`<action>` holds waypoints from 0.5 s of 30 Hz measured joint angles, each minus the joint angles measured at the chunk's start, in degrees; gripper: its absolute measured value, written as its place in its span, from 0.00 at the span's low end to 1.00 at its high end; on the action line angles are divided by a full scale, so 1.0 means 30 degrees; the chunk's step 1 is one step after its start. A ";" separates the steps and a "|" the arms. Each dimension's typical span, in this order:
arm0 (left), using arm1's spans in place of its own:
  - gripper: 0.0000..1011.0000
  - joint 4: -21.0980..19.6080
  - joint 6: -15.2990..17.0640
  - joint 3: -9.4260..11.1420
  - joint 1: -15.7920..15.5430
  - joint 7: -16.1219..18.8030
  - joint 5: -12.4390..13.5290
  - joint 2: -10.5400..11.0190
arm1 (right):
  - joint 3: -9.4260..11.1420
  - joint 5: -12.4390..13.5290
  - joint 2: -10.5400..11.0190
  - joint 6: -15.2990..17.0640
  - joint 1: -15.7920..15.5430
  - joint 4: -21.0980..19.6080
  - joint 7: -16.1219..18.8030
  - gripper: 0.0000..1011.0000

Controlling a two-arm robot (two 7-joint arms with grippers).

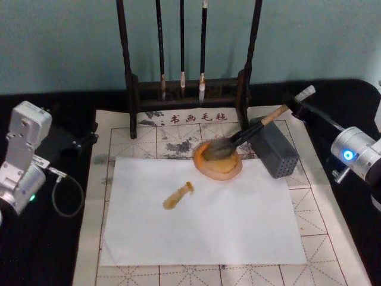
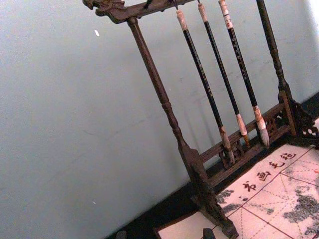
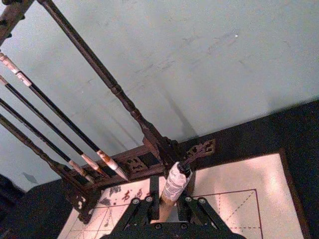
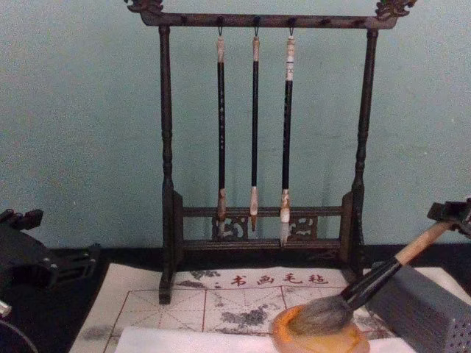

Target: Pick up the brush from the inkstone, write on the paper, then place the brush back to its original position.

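- While the brush point(image 1: 238, 140) lies slanted with its bushy bristles in the orange inkstone point(image 1: 218, 162), just right of centre in the head view, the right gripper point(image 1: 296, 105) sits at the handle's upper end, in the upper right of that frame.
- In the right wrist view the right gripper's fingers point(image 3: 149, 211) stand on either side of the tan handle, just below the white end cap, at the bottom centre; they look clamped on the handle.
- The chest view shows the brush rising from the dish at the lower right toward the right edge, where the gripper meets the handle.
- The handle leans over the grey perforated box point(image 1: 275, 149), which stands just right of the inkstone.
- The white paper point(image 1: 202, 214) fills the lower middle of the head view and carries a short amber stroke point(image 1: 178, 196) left of centre; the inkstone overlaps its top edge.
- Under the paper lies a gridded felt mat point(image 1: 324, 214).
- A dark wooden brush rack point(image 4: 263, 140) stands behind, with three thin brushes point(image 4: 254, 132) hanging from it.
- The left gripper point(image 1: 83, 141) rests at the left edge of the head view, well apart from the paper; it is open.
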 joint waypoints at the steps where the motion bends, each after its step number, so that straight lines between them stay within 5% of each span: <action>1: 0.99 0.0000 0.0001 0.0000 -0.0001 0.0000 -0.0001 0.0000 | -0.0018 0.0019 0.0013 -0.0002 0.0004 0.0012 -0.0004 0.21; 15: 0.99 0.0000 0.0000 0.0000 0.0000 0.0000 0.0000 0.0000 | -0.0093 0.0068 0.0051 -0.0032 0.0030 0.0037 -0.0020 0.21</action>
